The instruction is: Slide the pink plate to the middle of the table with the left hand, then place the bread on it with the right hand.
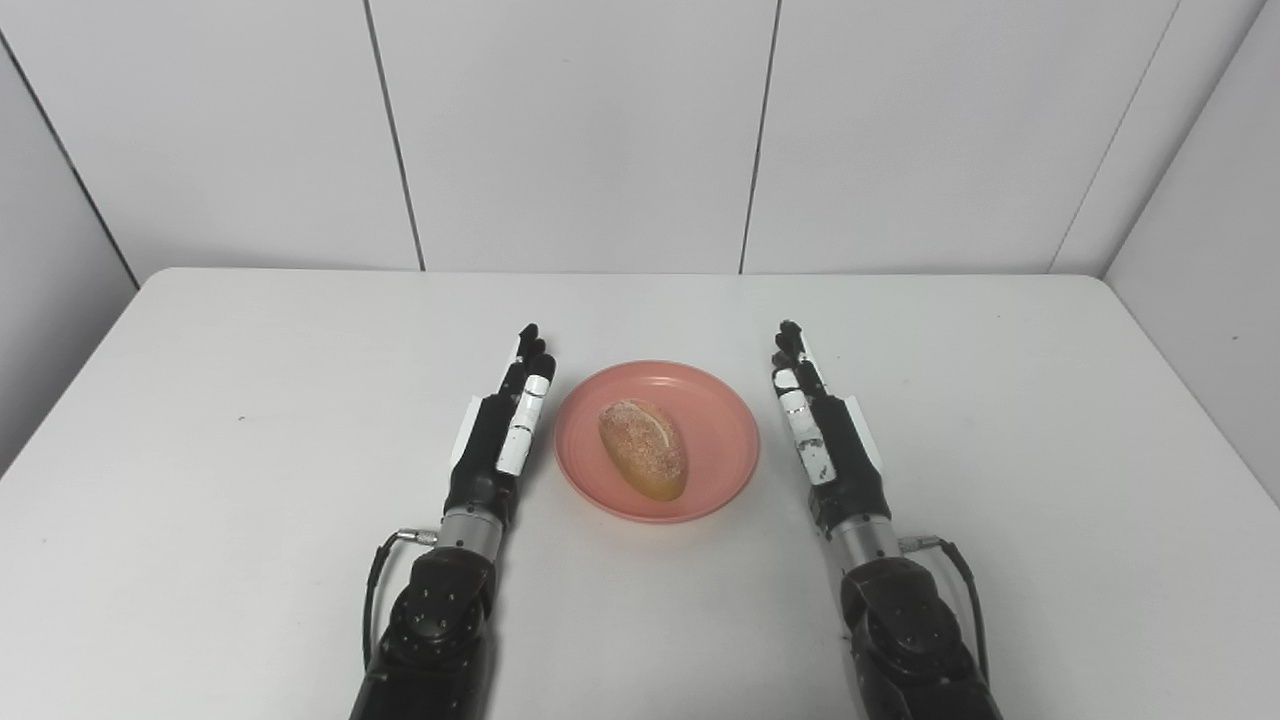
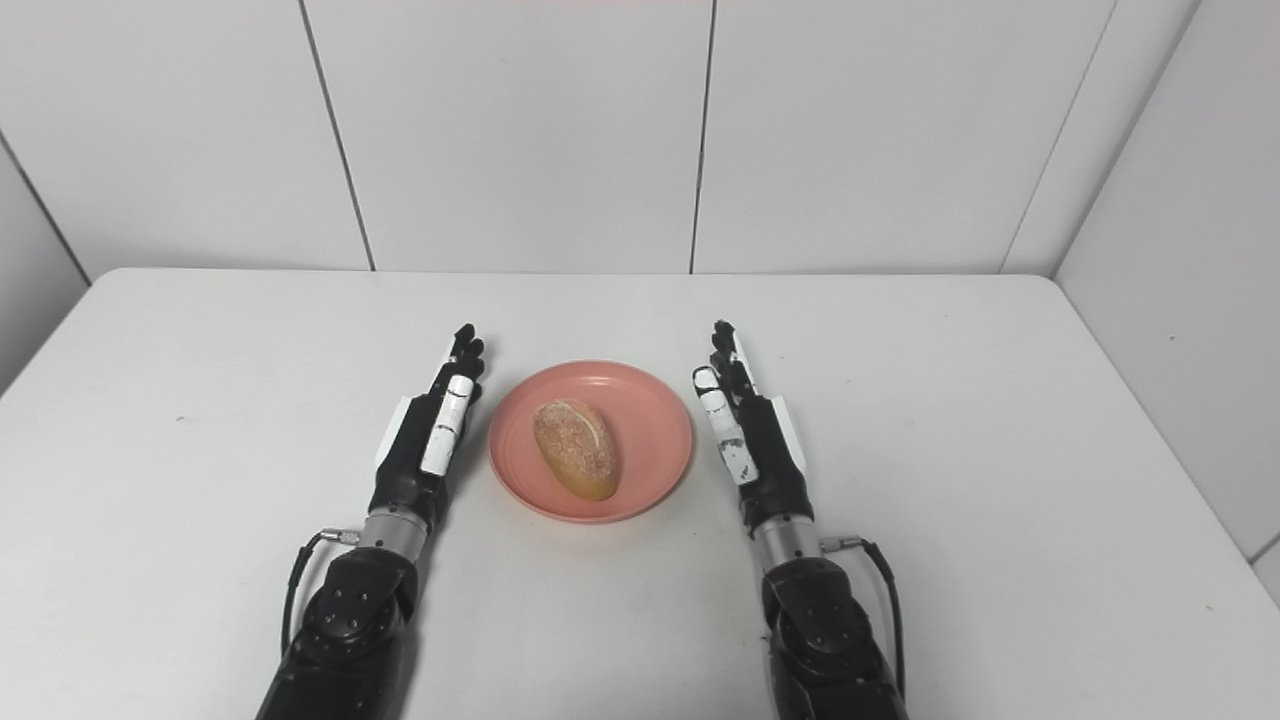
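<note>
The pink plate (image 1: 657,441) sits on the white bench (image 1: 250,420) between the two hands, and the bread (image 1: 643,449) lies on it, its long axis tilted slightly so the far end leans toward the left hand (image 1: 505,420). That hand lies just beside the plate's rim, edge-on with its fingers straight and pointing away from the robot; it holds nothing and its fingers (image 1: 530,350) are stretched out close together. The right hand (image 1: 820,425) is set on the opposite side of the plate, a little further from the rim than the left one, also edge-on, extended and empty. Whether either hand touches the bench surface cannot be told.

The two head cameras show nearly the same scene. In both eye views the gap between the left hand and the plate looks narrow, but a strip of bench (image 2: 470,470) shows there, so hand and plate are apart. The right eye view also shows more of the side wall (image 2: 1190,250) beyond the right hand, while the left eye view shows more of the wall beyond the left hand.
</note>
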Available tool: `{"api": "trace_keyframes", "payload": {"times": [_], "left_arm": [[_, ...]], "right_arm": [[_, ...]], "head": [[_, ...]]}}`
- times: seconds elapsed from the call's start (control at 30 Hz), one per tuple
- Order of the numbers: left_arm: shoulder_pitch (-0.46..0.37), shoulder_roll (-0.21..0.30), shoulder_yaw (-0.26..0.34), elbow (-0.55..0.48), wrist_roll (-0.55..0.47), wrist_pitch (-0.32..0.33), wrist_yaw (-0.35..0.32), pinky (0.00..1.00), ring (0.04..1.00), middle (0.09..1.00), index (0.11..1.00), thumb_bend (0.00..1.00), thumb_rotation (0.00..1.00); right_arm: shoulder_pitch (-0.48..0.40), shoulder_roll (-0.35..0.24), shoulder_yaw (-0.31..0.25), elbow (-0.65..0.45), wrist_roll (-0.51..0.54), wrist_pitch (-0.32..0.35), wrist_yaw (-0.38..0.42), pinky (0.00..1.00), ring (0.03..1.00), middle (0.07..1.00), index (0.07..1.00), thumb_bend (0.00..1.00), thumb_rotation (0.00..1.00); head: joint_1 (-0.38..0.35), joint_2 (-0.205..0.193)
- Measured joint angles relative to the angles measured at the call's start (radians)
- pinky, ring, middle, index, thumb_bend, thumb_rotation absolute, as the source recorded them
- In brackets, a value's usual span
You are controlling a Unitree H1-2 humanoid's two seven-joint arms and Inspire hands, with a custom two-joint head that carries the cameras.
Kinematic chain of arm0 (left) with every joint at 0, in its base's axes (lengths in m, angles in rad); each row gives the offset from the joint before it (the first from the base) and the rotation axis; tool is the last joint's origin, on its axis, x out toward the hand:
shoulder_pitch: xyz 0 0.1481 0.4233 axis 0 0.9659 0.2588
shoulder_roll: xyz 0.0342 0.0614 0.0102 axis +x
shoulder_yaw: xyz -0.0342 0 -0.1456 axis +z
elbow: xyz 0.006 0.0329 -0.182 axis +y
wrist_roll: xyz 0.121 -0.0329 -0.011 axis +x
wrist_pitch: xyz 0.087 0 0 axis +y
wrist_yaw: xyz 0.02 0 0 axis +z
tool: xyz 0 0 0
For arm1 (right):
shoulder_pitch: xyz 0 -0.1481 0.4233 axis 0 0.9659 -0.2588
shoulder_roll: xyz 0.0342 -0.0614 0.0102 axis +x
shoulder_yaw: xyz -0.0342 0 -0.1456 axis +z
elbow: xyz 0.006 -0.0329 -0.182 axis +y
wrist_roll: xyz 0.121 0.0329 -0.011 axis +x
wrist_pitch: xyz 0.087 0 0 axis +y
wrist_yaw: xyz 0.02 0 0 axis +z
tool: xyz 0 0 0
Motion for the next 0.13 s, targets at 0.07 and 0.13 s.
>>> {"api": "trace_keyframes", "payload": {"times": [0.07,0.13], "left_arm": [[0.0,0.0,0.0,0.0,0.0,0.0,-0.001,1.0,1.0,1.0,1.0,0.68,1.0],[0.001,0.0,0.0,-0.001,0.0,0.0,-0.001,1.0,1.0,1.0,1.0,0.68,1.0]], "right_arm": [[0.001,0.004,-0.004,-0.003,0.017,0.03,0.006,1.0,1.0,1.0,1.0,0.68,1.0],[0.003,0.005,-0.007,-0.006,0.025,0.047,0.01,1.0,1.0,1.0,1.0,0.68,1.0]], "head": [[-0.002,0.005],[-0.003,0.005]]}}
